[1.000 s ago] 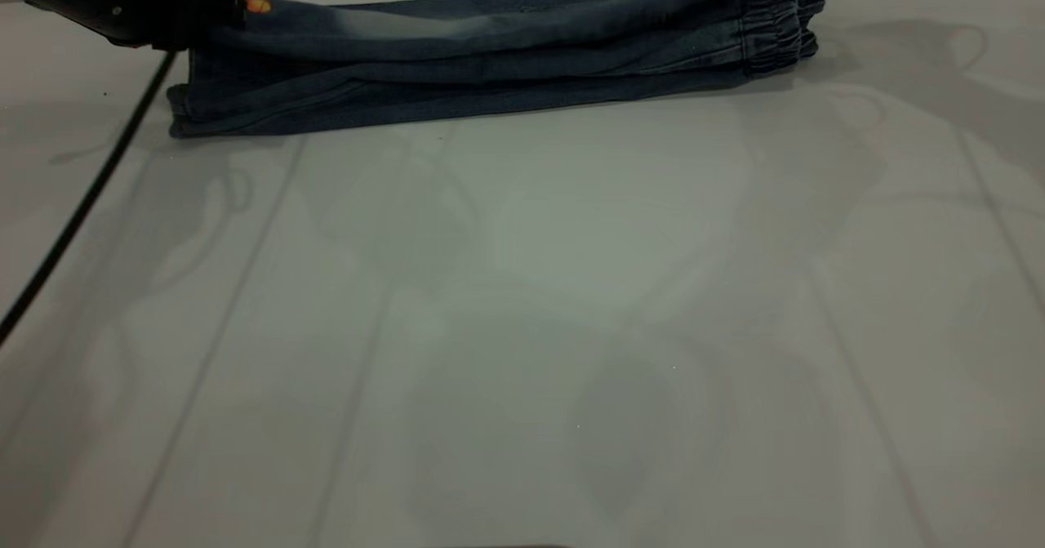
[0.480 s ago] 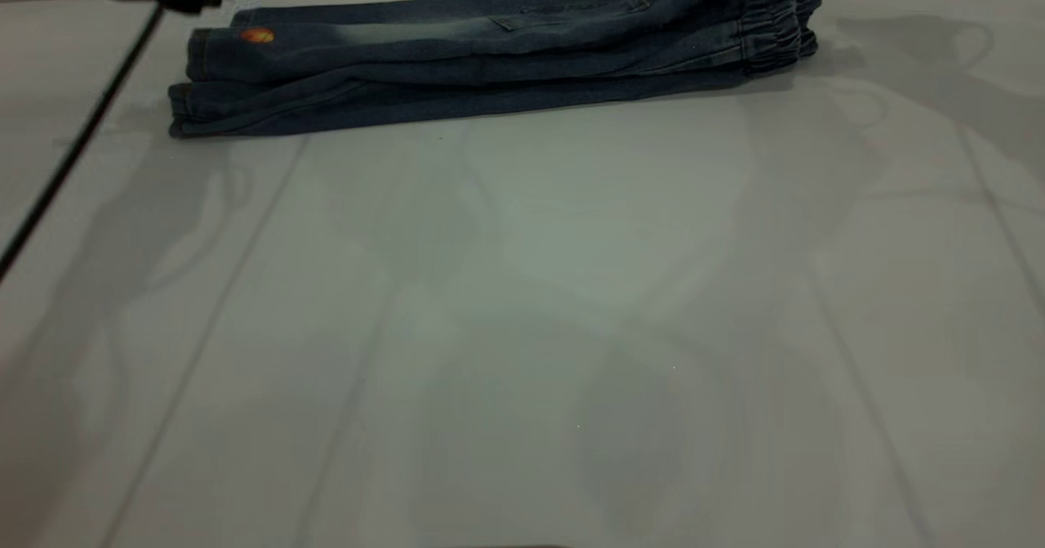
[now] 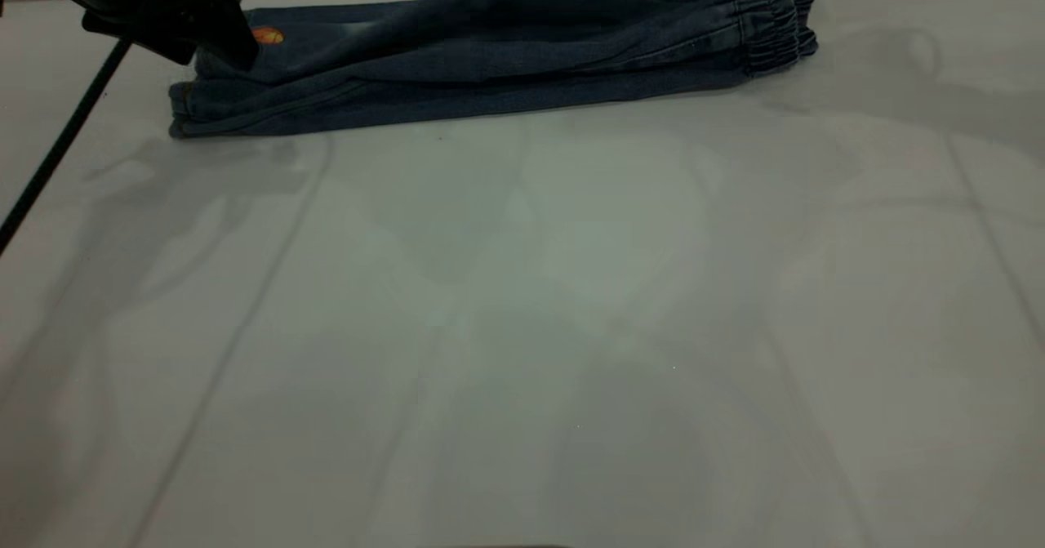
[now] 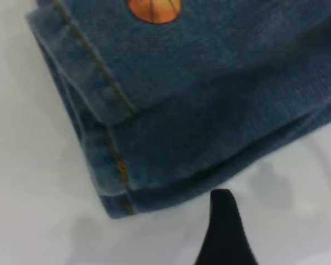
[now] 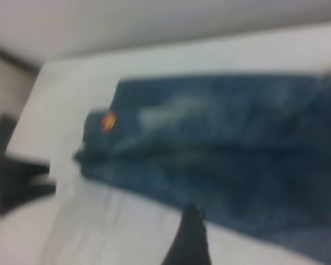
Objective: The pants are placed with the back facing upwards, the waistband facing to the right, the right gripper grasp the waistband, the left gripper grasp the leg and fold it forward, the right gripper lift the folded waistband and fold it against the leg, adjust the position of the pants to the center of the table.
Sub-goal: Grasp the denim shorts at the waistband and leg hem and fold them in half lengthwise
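Lay folded lengthwise at the tabletop's [image 3: 522, 327] far edge, pants [image 3: 490, 74] soft, limp, best gripped at thick waistband [image 3: 771, 21]; left end effector [image 3: 220, 33] beside hem, open.

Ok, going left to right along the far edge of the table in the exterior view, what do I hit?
The left gripper over the hem end, then the orange ball print on the leg, then the long folded pants, then the waistband.
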